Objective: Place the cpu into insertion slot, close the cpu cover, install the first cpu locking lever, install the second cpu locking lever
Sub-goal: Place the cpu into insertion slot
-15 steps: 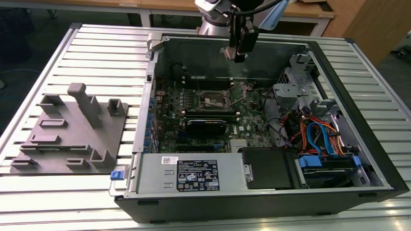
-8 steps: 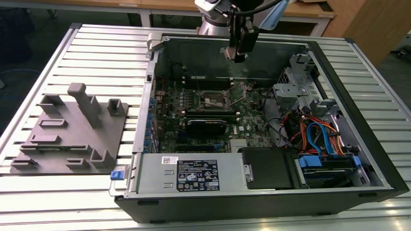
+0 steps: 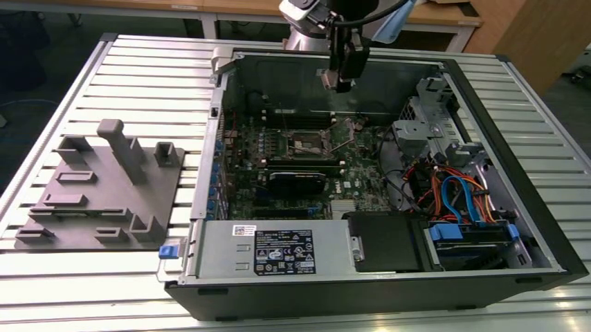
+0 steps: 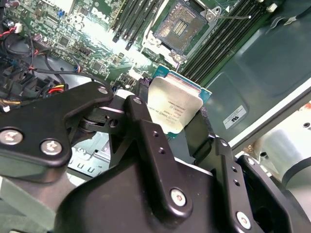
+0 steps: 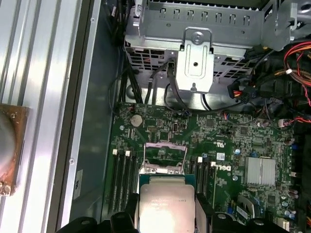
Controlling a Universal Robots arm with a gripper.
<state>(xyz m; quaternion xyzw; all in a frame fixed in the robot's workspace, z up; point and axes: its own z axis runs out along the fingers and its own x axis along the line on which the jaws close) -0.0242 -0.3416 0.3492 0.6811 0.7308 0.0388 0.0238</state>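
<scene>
1. The gripper (image 3: 339, 77) is clenched on the cpu (image 4: 175, 104); its fingers (image 4: 141, 124) pinch the chip's edges above the open computer case (image 3: 528, 180).
2. In the exterior view, the insertion slot (image 3: 309, 142) lies toward seven o'clock of the gripper; its dark centre is bare.
3. Risk, by my judgement: the chip looks tilted in the pinch; lowered askew, it could bend the slot's contacts.
4. The case holds the green board (image 3: 356, 183) and coloured cables (image 3: 457, 190).

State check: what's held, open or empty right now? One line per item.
gripper, shut on the cpu.
cpu, held above the board, not seated.
insertion slot, empty, contacts exposed.
cpu cover, raised open.
computer case, side open.
</scene>
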